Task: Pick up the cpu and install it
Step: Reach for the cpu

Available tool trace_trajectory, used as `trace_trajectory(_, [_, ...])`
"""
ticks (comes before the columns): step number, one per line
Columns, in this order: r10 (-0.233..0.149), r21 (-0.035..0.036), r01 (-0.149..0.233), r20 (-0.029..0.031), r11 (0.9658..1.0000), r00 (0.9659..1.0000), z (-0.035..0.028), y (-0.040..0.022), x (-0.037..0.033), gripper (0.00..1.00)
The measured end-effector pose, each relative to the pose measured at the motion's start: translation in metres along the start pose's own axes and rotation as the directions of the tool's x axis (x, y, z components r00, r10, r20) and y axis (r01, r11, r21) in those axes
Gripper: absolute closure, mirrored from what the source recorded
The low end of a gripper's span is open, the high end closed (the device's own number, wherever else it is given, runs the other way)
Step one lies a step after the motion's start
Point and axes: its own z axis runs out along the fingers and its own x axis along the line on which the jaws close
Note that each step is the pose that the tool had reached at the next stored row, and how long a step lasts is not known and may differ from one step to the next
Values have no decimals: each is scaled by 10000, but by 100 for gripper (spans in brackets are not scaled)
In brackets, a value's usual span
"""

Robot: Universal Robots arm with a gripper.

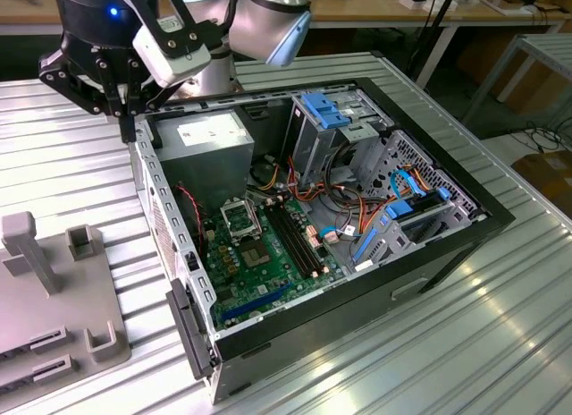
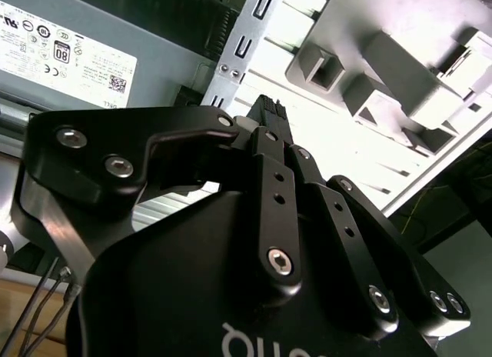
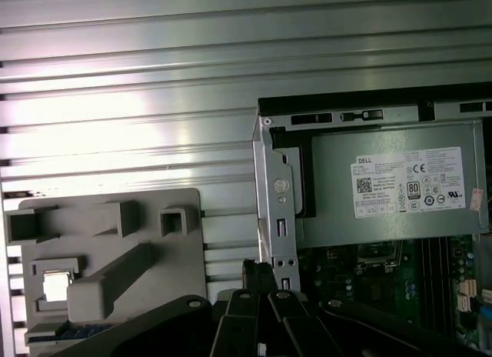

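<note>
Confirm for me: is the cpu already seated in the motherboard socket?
No, the cpu lies in a recess of the grey fixture, outside the computer case.

The claw (image 3: 259, 274) hung over the tabletop (image 3: 138, 80)
The cpu (image 3: 55, 286) lay in a grey holder (image 3: 100, 212) near the open computer case (image 3: 274, 180).

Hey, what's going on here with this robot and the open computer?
A robot arm's gripper hovers over the edge of the open computer case, on the side facing the grey tray. In the first wrist view, the cpu lies in a recess of that tray, not yet picked up. The socket on the board looks empty.
</note>
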Motion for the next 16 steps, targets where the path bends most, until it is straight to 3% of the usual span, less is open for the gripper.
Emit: trace_trajectory(16, [0,0,0,0,10000,10000,2,-8,114,89])
